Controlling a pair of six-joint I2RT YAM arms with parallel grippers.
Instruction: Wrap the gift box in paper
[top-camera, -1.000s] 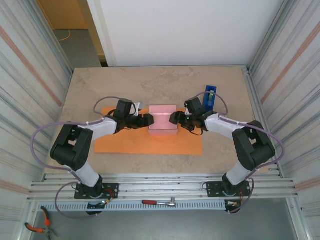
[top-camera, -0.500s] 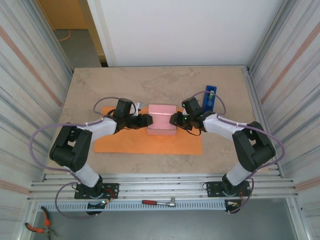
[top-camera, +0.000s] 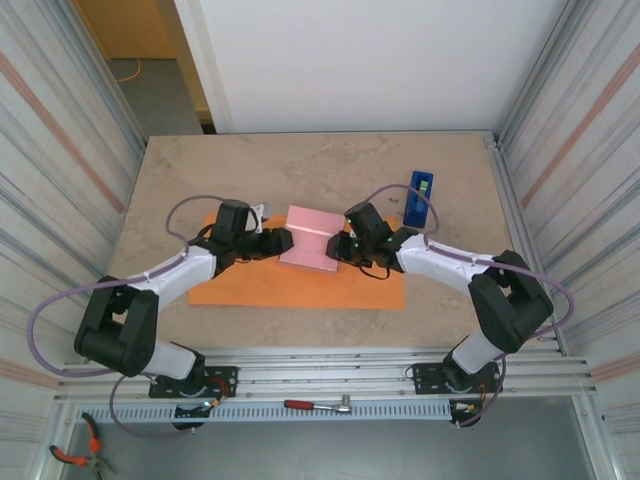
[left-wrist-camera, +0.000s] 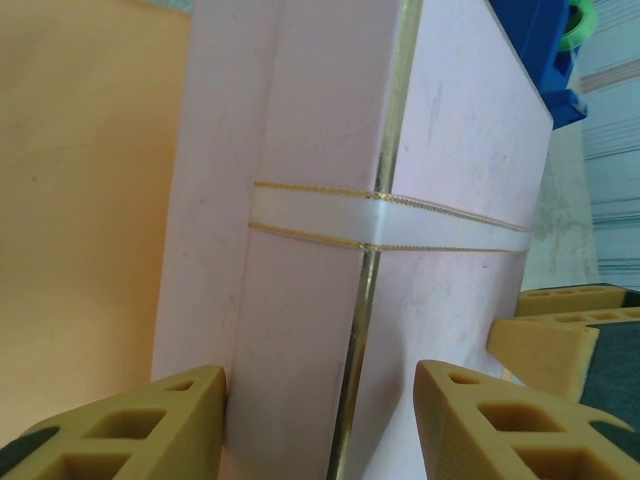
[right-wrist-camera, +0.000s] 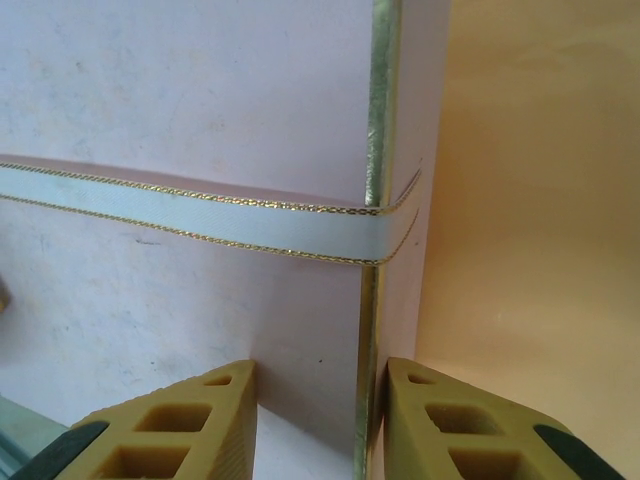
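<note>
The pale pink gift box (top-camera: 312, 237), tied with a white gold-edged ribbon, hangs tilted over the orange paper (top-camera: 250, 285), which lies flat on the table. My left gripper (top-camera: 281, 241) is shut on the box's left edge. My right gripper (top-camera: 341, 248) is shut on its right edge. In the left wrist view the box (left-wrist-camera: 330, 150) fills the space between the yellow fingers (left-wrist-camera: 130, 425) of the left gripper (left-wrist-camera: 320, 375), with paper (left-wrist-camera: 80, 200) underneath. In the right wrist view the right gripper (right-wrist-camera: 320, 370) pinches the box's (right-wrist-camera: 200, 90) gold-trimmed edge above the paper (right-wrist-camera: 540, 200).
A blue tape dispenser (top-camera: 420, 198) stands upright just right of the paper's far corner, close behind the right arm, and shows as well in the left wrist view (left-wrist-camera: 555, 50). Bare table (top-camera: 300, 165) lies beyond the box. Ribbed walls flank both sides.
Both grippers have closed onto the box's opposite edges. The box has shifted a little left and turned askew, tilted off the paper. Both arms have moved a little left.
</note>
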